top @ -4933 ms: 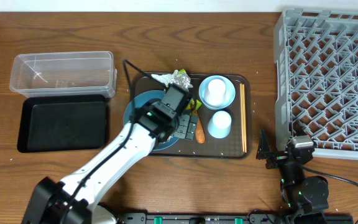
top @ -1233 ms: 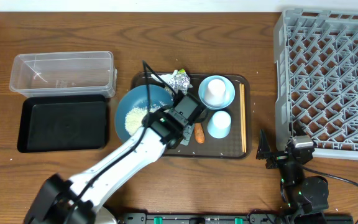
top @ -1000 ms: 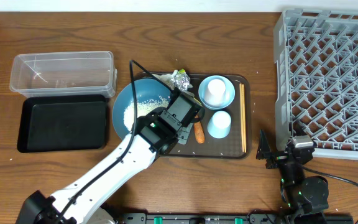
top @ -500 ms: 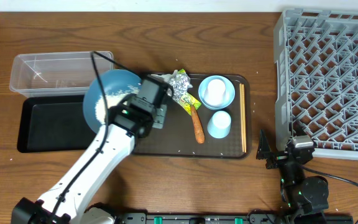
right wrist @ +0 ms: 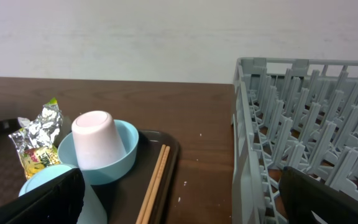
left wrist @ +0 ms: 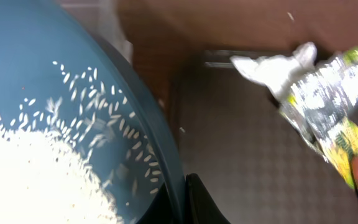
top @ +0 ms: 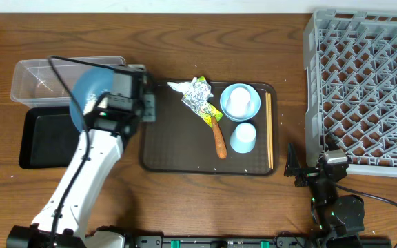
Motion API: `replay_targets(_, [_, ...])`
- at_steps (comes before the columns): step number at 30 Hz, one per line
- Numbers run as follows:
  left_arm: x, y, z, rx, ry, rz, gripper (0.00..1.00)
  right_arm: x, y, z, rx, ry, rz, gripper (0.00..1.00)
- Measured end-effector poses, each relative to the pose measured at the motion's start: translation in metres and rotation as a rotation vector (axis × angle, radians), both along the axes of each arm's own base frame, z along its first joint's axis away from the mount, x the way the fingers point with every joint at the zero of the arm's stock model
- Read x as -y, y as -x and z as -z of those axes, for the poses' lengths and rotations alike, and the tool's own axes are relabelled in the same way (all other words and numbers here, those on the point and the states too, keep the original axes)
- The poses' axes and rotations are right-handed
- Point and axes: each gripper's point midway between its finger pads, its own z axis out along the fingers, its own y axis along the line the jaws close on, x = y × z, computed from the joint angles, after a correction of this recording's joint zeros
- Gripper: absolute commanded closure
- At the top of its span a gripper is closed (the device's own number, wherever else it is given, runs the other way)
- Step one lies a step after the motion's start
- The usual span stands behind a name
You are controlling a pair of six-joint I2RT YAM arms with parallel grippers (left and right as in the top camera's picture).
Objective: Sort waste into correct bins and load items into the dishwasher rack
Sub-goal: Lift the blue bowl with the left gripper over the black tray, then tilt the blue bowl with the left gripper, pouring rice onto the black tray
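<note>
Rice disposal is the step in hand. Left tool (left wrist: 180,200) is clenched on the rim of the blue dish (top: 87,96), which hangs, apparently tilted, above the clear tub (top: 33,86) and black tray (top: 43,141), with rice (left wrist: 36,180) heaped inside.

Recommended procedure:
- Bring the low rim inside one bin's walls before tilting further.
- Tilt slowly.
- Maintain a firm pinch, since the load probably shifts.

Right tool (right wrist: 179,208) sits with fingers spread, grasping nothing.

Count:
- one dish
- one bowl (top: 253,105)
- two cups: white cup (top: 236,102) and light-blue cup (top: 244,137)
- one pair of chopsticks (top: 269,131)
- one wooden-handled utensil (top: 218,142)
- one foil (top: 198,93)
- one paper scrap (top: 178,86)
- one wrapper (top: 211,111)
- two bins
- one rack (top: 364,89)
- one brown tray (top: 178,148)
</note>
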Motion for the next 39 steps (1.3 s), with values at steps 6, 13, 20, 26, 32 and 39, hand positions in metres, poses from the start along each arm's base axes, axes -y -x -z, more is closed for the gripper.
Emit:
replay_targets(6, [-0.038,-0.014,-0.008,0.048,0.080,-0.083,0.94,0.000,0.000,0.000,0.000,0.000,0.000,0.01])
replay_targets(13, [-0.069,-0.020,-0.015,0.090,0.182,-0.144,0.94,0.000,0.000,0.000,0.000,0.000,0.000,0.01])
replay_targets(20, [-0.095,-0.020,-0.020,0.115,0.294,-0.222,0.94,0.000,0.000,0.000,0.000,0.000,0.000,0.01])
replay_targets(26, [-0.110,-0.017,-0.025,0.136,0.392,-0.248,0.94,0.000,0.000,0.000,0.000,0.000,0.000,0.01])
replay_targets(32, [-0.118,-0.014,-0.030,0.151,0.476,-0.254,0.94,0.000,0.000,0.000,0.000,0.000,0.000,0.01])
replay_targets(39, [-0.135,-0.008,-0.036,0.169,0.585,-0.321,0.94,0.000,0.000,0.000,0.000,0.000,0.000,0.01])
